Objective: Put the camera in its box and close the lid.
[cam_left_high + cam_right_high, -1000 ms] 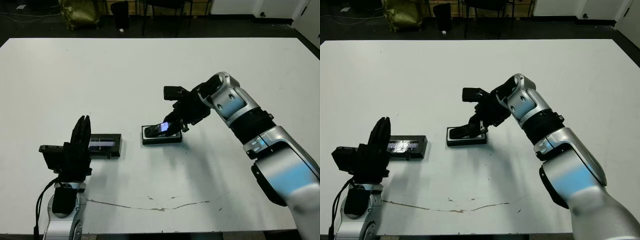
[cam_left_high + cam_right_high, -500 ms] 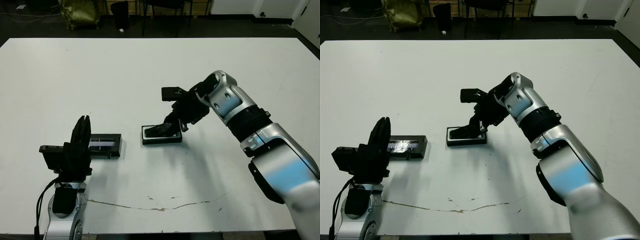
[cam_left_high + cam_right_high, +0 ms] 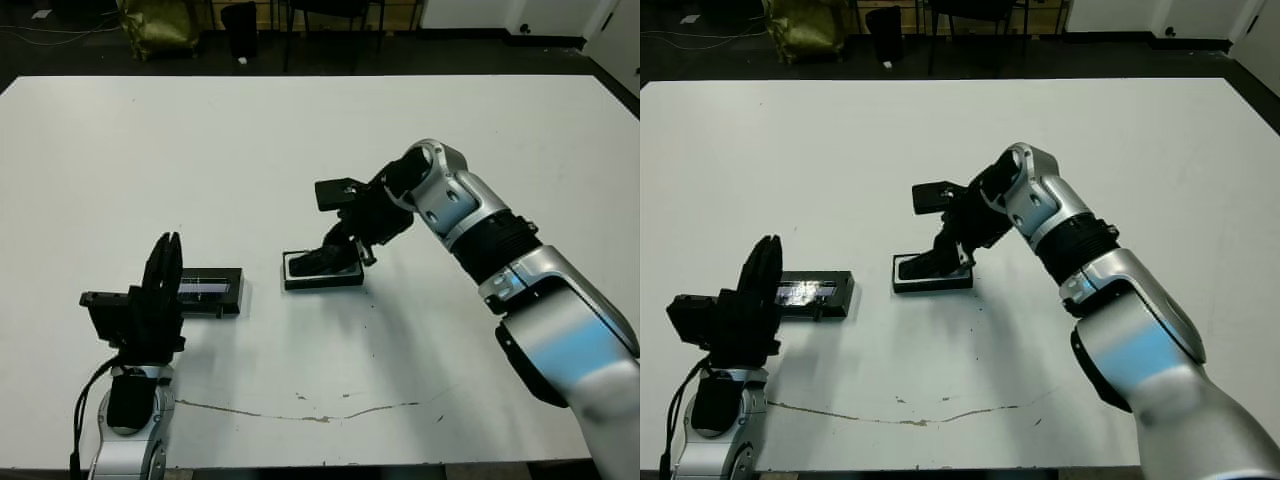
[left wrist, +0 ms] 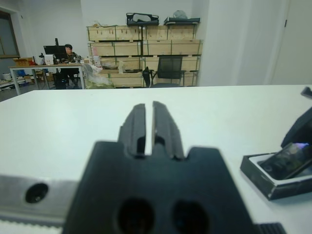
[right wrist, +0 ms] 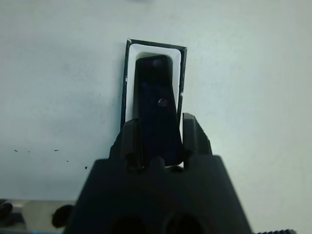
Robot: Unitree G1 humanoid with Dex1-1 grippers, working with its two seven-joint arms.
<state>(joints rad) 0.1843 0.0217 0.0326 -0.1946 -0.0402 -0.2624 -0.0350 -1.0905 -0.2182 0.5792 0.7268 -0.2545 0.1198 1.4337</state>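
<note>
While the right claw [image 5: 158, 134] clamped the slim black camera [image 5: 155, 105] at one end, the bar sat tilted, its far end down inside the shallow white-lined box [image 3: 322, 271] at mid-tabletop [image 3: 300, 150]. Glossy face, no lettering I could read. The right arm reached across, elbow bent, wrist angled down. Off to the left lay the flat lid [image 3: 210, 291], its shiny strip catching light. The left claw [image 4: 145, 127] pointed forward, about level, just beside it, fingers together, holding nothing.
</note>
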